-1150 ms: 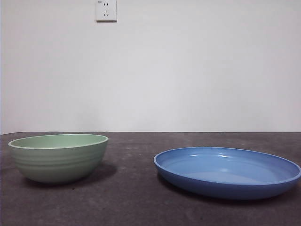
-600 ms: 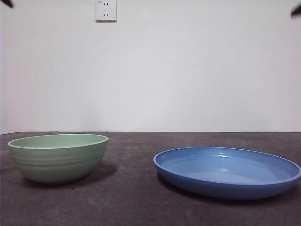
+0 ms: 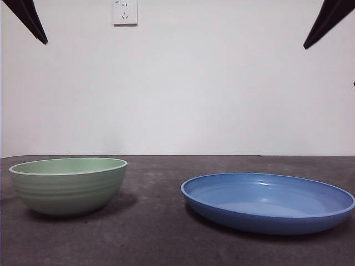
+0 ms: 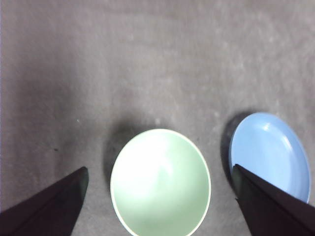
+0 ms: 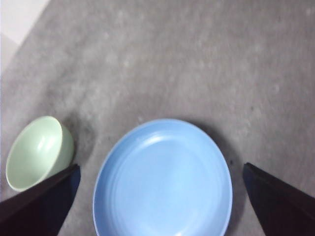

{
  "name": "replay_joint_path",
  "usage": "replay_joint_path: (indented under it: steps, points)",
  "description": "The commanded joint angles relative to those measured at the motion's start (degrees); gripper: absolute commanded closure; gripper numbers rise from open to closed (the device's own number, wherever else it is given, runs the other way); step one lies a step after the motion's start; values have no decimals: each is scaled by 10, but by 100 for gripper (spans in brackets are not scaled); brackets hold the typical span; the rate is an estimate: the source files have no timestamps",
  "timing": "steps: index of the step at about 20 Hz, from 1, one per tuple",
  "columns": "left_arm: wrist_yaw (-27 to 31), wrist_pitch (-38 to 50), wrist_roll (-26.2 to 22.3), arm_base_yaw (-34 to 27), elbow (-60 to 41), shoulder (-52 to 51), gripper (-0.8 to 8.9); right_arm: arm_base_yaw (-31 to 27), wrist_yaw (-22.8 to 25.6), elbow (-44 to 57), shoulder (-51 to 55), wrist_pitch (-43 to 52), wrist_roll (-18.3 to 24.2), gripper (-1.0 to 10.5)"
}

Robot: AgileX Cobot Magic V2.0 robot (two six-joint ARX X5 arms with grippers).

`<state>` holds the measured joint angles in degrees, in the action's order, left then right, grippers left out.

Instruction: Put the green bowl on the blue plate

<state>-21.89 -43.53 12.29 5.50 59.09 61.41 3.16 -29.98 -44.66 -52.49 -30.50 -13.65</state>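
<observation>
Front camera: low, at table height, level toward the wall, close. Wrist cameras: high, facing down. All share the green bowl (image 3: 69,185) (image 4: 160,182) (image 5: 39,152) and blue plate (image 3: 268,202) (image 4: 269,153) (image 5: 163,180).

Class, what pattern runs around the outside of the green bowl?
Faint horizontal ridges circle the pale green bowl, clearest in the front view.

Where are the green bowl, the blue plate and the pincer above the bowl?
green bowl (image 3: 69,194), front view, on its ridged outer wall.
blue plate (image 3: 266,220), front view, on its outer rim wall.
left pincer (image 4: 160,196), left wrist view, midway between its two open tips.
</observation>
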Motion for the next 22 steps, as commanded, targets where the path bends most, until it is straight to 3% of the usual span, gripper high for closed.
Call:
replay_joint_path:
  steps: [1,17,22]
  points:
    - [-3,6,-14,3,15,26,337,2,0,-12,-7,-16,24,343]
    - [-2,16,-24,28,15,313,368,2,0,-12,-7,-66,25,345]
    - [-2,18,-25,36,15,325,783,2,-1,-12,-7,-66,25,345]
